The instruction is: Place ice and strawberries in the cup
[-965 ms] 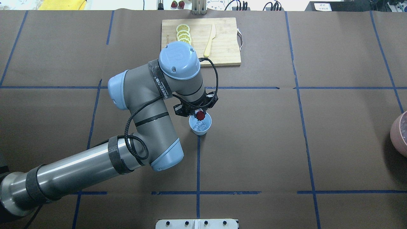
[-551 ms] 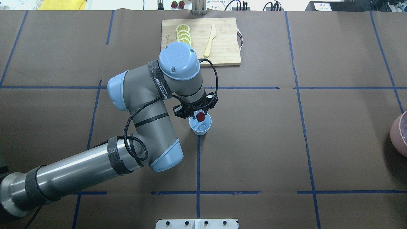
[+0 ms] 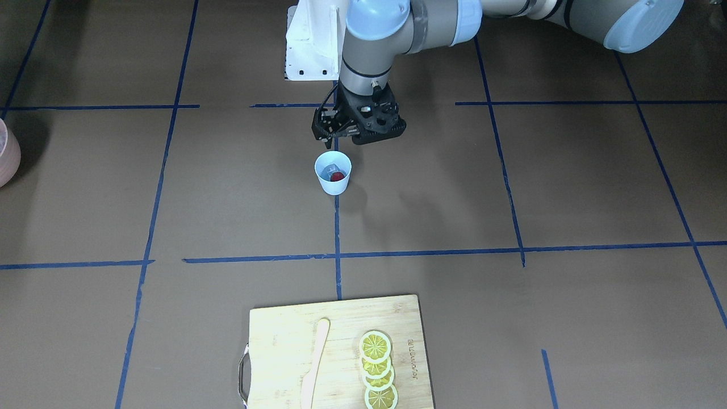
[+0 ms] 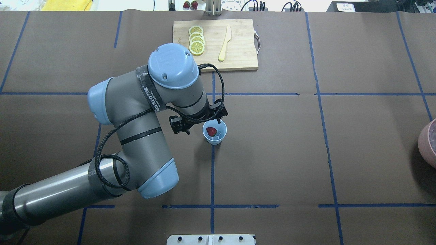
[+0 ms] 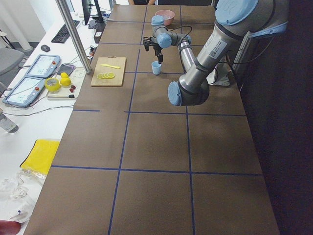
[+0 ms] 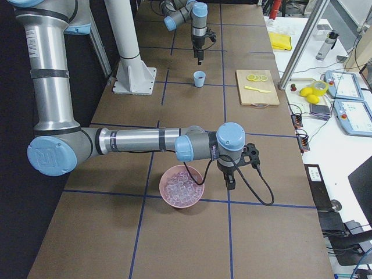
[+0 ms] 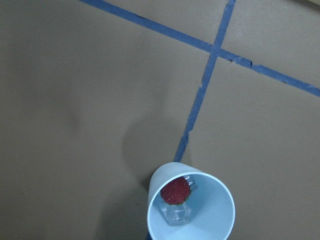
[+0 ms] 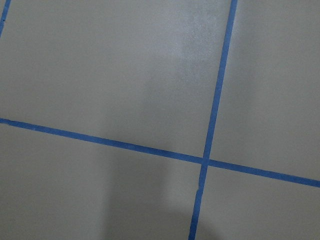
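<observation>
Left gripper (image 3: 368, 134) empty, fingers released, hanging above and just beside cup (image 7: 216, 216). Strawberry (image 7: 176, 191) inside cup, resting on ice (image 7: 178, 215). Right gripper (image 6: 231, 181) well apart from cup; grip state cannot be told.

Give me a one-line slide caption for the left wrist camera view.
Light-blue cup on the taped brown table, with one strawberry and an ice cube inside.
</observation>
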